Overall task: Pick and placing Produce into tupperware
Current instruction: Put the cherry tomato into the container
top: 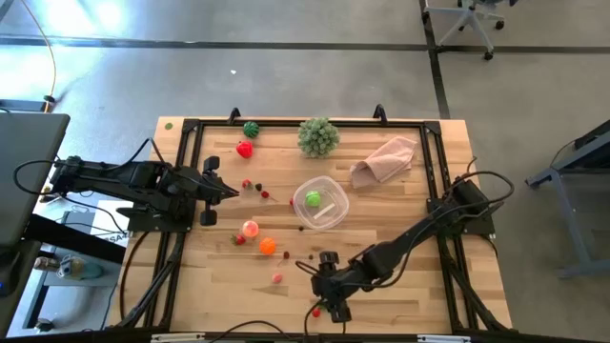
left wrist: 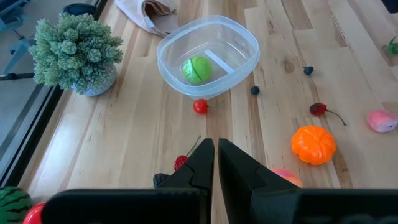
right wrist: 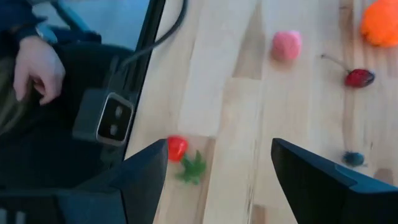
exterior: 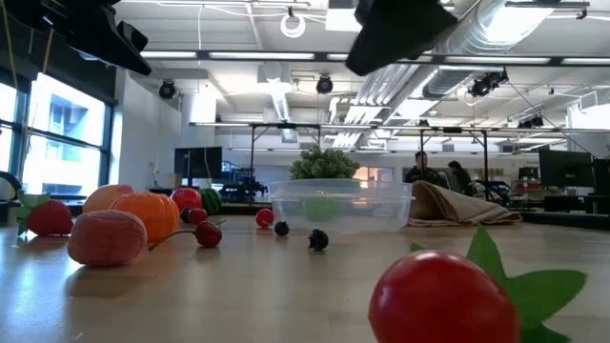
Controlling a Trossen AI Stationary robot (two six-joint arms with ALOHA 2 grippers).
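The tupperware [top: 320,203], a clear round container, stands mid-table with a green ball [left wrist: 197,69] inside it. Produce lies scattered on the wood to its left and front: an orange [top: 267,246], a peach-coloured piece [top: 250,229], a pink piece [right wrist: 286,45], a cherry [right wrist: 359,77] and a red piece with a green leaf [right wrist: 177,148] by the near edge. My right gripper [right wrist: 214,180] hangs open above the table near that red piece, which lies just off one finger. My left gripper [left wrist: 216,155] is shut and empty, held above the table's left side.
A pale green leafy ball [top: 318,136] and a pink cloth [top: 385,160] lie at the far side. A dark green piece [top: 251,129] and a red one [top: 244,149] sit far left. A small camera box [right wrist: 112,118] and a person's hand [right wrist: 37,68] show beyond the near edge.
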